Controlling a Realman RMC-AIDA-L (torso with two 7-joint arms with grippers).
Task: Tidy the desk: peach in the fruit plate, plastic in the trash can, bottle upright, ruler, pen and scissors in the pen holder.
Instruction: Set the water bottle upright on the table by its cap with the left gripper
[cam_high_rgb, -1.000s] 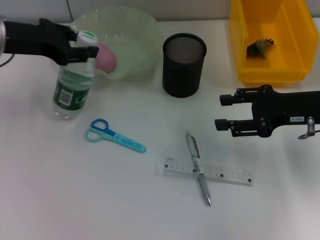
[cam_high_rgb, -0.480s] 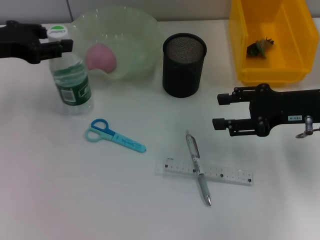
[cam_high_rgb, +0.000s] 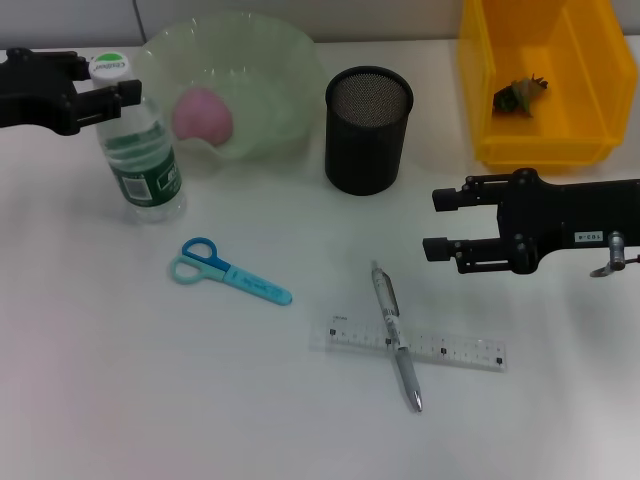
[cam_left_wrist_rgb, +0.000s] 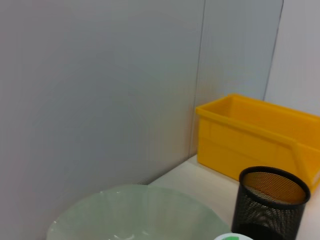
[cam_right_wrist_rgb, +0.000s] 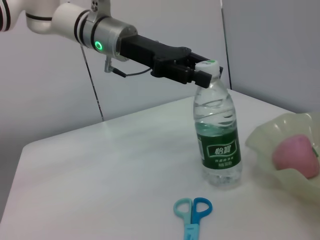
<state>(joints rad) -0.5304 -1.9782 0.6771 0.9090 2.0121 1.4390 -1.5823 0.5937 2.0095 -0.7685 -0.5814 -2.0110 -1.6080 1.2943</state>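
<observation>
Left gripper (cam_high_rgb: 108, 82) closed on the upright bottle (cam_high_rgb: 140, 160) cap — right gripper (cam_high_rgb: 440, 223) open, idle.

the plain white table (cam_high_rgb: 120, 380) carries a clear plastic water bottle (cam_high_rgb: 138, 150), pale green glass bowl (cam_high_rgb: 262, 70), black mesh pen holder (cam_high_rgb: 367, 130), yellow plastic bin (cam_high_rgb: 540, 150), blue scissors (cam_high_rgb: 228, 271), and a clear ruler (cam_high_rgb: 450, 350) under a silver pen (cam_high_rgb: 396, 336).

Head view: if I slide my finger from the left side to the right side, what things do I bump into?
Left gripper → bottle → scissors → pen holder → right gripper → yellow bin.
</observation>
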